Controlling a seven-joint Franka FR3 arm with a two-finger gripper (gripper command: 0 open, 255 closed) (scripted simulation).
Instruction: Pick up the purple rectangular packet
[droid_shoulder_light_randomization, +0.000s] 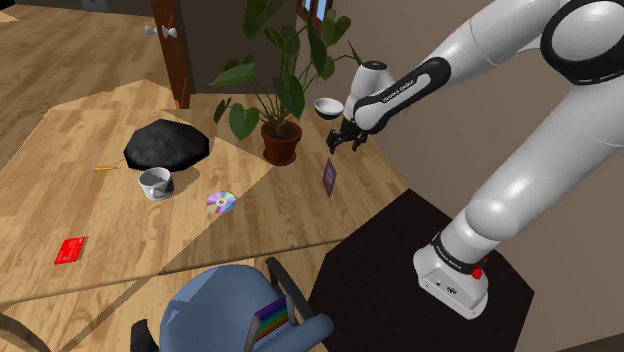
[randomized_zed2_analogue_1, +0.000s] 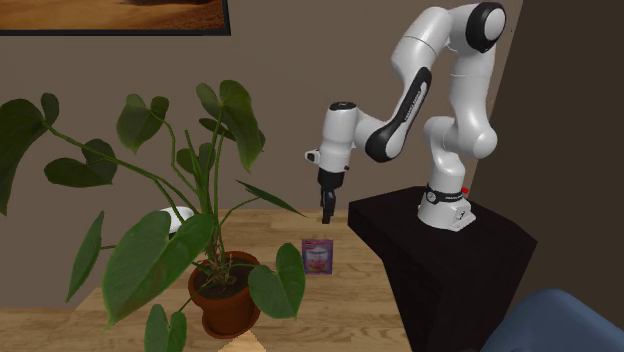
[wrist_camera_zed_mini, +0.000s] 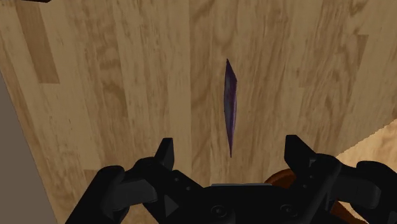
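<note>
The purple rectangular packet (droid_shoulder_light_randomization: 329, 176) stands upright on its edge on the wooden surface, close to the dark stand (droid_shoulder_light_randomization: 420, 270). Its pink-and-purple face (randomized_zed2_analogue_1: 318, 256) shows in the second exterior view. My gripper (droid_shoulder_light_randomization: 348, 140) hangs a short way above the packet, pointing down, and does not touch it. In the second exterior view the gripper (randomized_zed2_analogue_1: 327, 213) is just over the packet's top edge. In the wrist view the packet (wrist_camera_zed_mini: 230, 105) shows edge-on as a thin sliver, lined up with the gap of the open gripper (wrist_camera_zed_mini: 232, 151). Nothing is held.
A potted plant (droid_shoulder_light_randomization: 282, 140) with big leaves stands close beside the packet, and a white bowl (droid_shoulder_light_randomization: 326, 106) lies behind the gripper. Further off lie a CD (droid_shoulder_light_randomization: 221, 201), a mug (droid_shoulder_light_randomization: 155, 183), a black lump (droid_shoulder_light_randomization: 167, 145) and a red card (droid_shoulder_light_randomization: 70, 250). A blue chair (droid_shoulder_light_randomization: 235, 310) is near the front.
</note>
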